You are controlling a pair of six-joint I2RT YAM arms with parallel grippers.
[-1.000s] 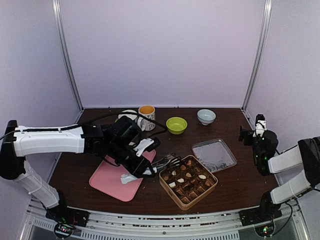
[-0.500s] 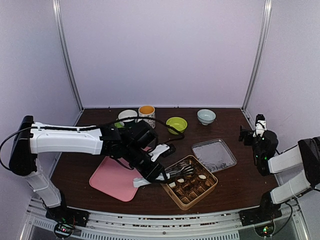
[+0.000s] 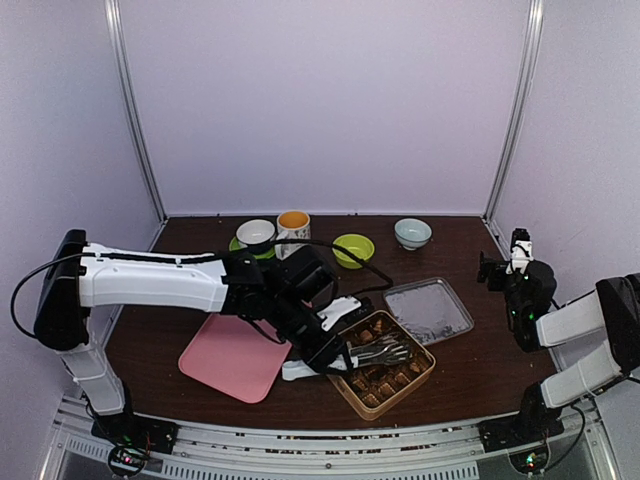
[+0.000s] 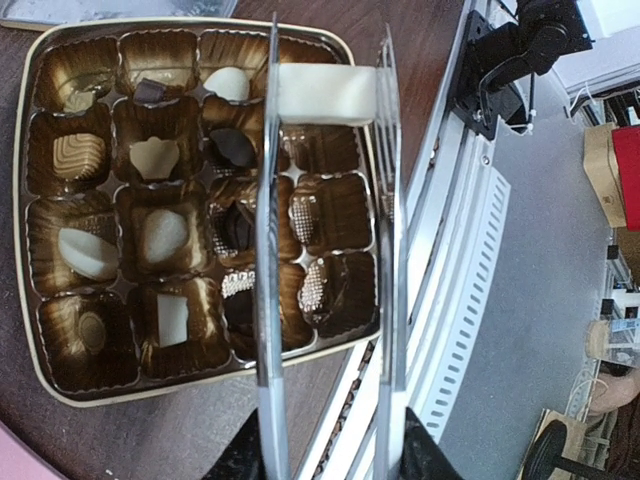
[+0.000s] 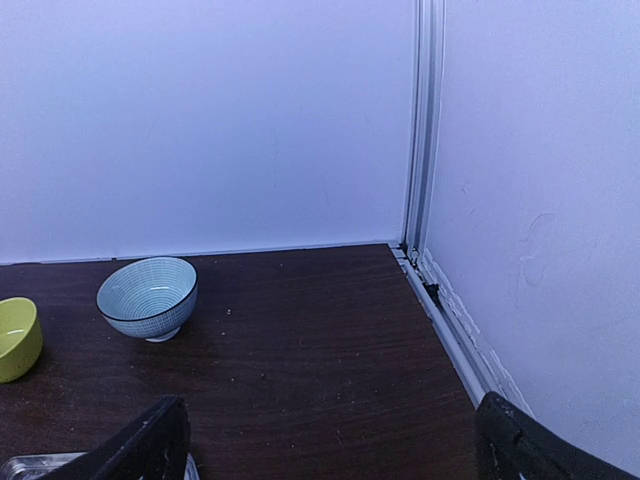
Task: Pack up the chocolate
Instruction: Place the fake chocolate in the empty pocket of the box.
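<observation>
My left gripper (image 3: 325,340) is shut on the handles of metal tongs (image 3: 382,352) and holds them over the gold box (image 3: 405,390). In the left wrist view the two tong arms (image 4: 268,250) pinch a cream-white block of chocolate (image 4: 325,95) at their tips, above the box's far cups. The box (image 4: 180,385) has gold paper cups; several hold dark, tan and white chocolate pieces (image 4: 88,252), others are bare. My left gripper (image 4: 330,465) shows only as black fingertips at the frame's bottom. My right gripper (image 3: 500,268) rests open at the right edge, with nothing between its fingers (image 5: 140,440).
A pink board (image 3: 232,355) lies left of the box. The tin lid (image 3: 428,310) lies upside down behind the box. Along the back stand a white cup (image 3: 256,233), an orange-filled mug (image 3: 293,225), a green bowl (image 3: 353,249) and a blue bowl (image 3: 413,233), (image 5: 148,297).
My left arm has swung right from over the pink board to over the gold box, carrying the tongs. The right arm has not moved.
</observation>
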